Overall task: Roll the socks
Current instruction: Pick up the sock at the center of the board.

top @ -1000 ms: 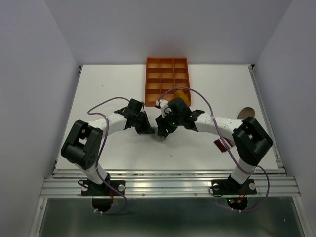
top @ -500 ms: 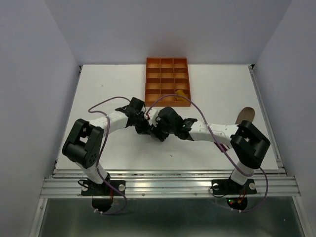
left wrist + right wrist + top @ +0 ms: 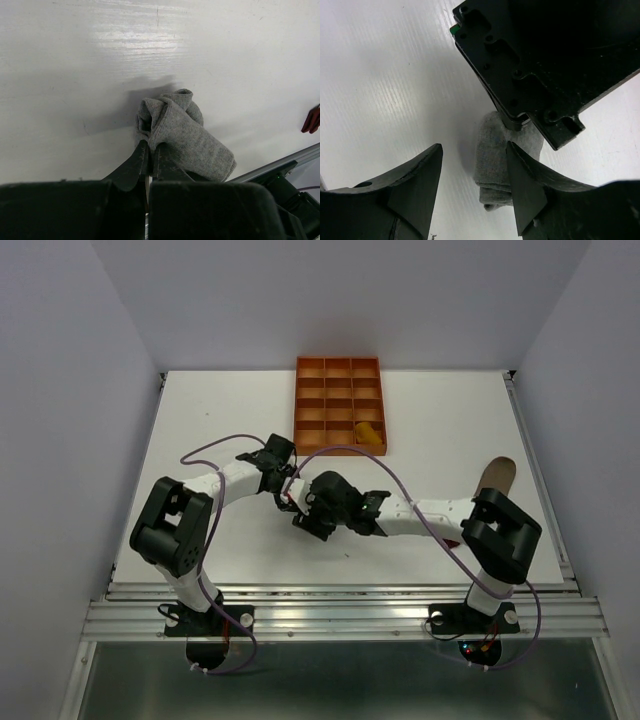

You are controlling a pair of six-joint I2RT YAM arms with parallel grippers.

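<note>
Left wrist view: left gripper (image 3: 149, 149) was pinched shut on the rolled grey sock (image 3: 186, 134), lying on the white table (image 3: 75, 75).
Right wrist view: right gripper (image 3: 474, 150) stood apart, the sock partly between its fingers.
Top view only: mustard sock (image 3: 368, 432) sat in the orange tray's (image 3: 312, 390) near-right compartment; taupe sock (image 3: 497, 476) lay far right; grey sock was hidden under the grippers.

White table (image 3: 200, 420), orange tray (image 3: 298, 405) at back, grey sock (image 3: 185, 132) mid-table, brown sock (image 3: 497, 476) right.
</note>
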